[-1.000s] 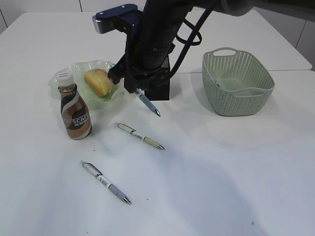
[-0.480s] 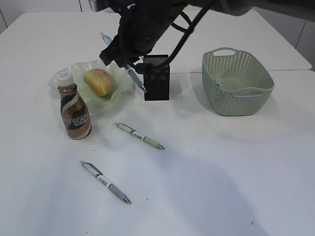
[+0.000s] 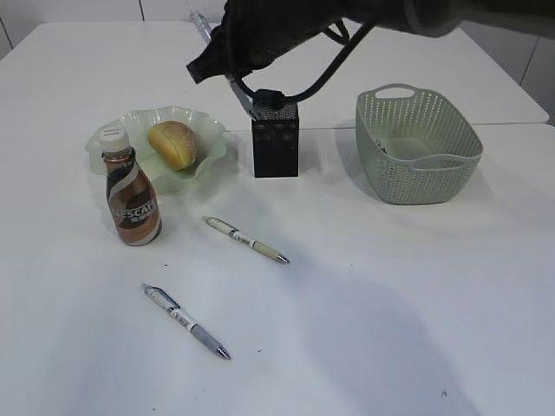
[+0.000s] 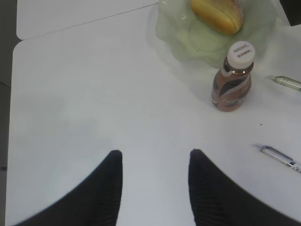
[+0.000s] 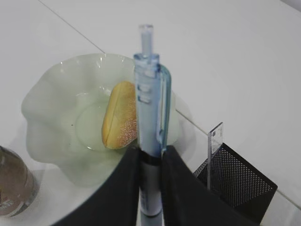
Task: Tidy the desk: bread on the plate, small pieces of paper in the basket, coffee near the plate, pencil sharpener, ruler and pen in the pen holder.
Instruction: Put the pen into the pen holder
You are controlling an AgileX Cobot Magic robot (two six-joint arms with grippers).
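We see the right hand [image 5: 149, 162] clamped on a light blue pen [image 5: 149, 117], its two dark fingers [image 5: 120, 188] pressing the barrel from either side. In the exterior view that pen [image 3: 232, 87] hangs tilted above the black mesh pen holder [image 3: 276, 139], its lower end near the holder's top edge; whether the tip is inside we cannot tell. The clear ruler [image 5: 214, 146] stands upright in the holder [image 5: 240, 181].

The left hand [image 4: 155, 157] hovers over the bare counter [image 4: 94, 94] with its fingers standing apart and nothing between them.

The bread [image 3: 173, 144] lies in the wavy green plate [image 3: 204, 130], and the coffee bottle [image 3: 132, 198] stands upright just beside the plate's near rim. Two more pens rest on the counter: a pale one [image 3: 245, 239] in front of the holder and a white-and-grey one [image 3: 186, 321] nearer to us. The sage-green basket [image 3: 419, 152] sits to the right of the holder, apart from it; its contents are unclear.
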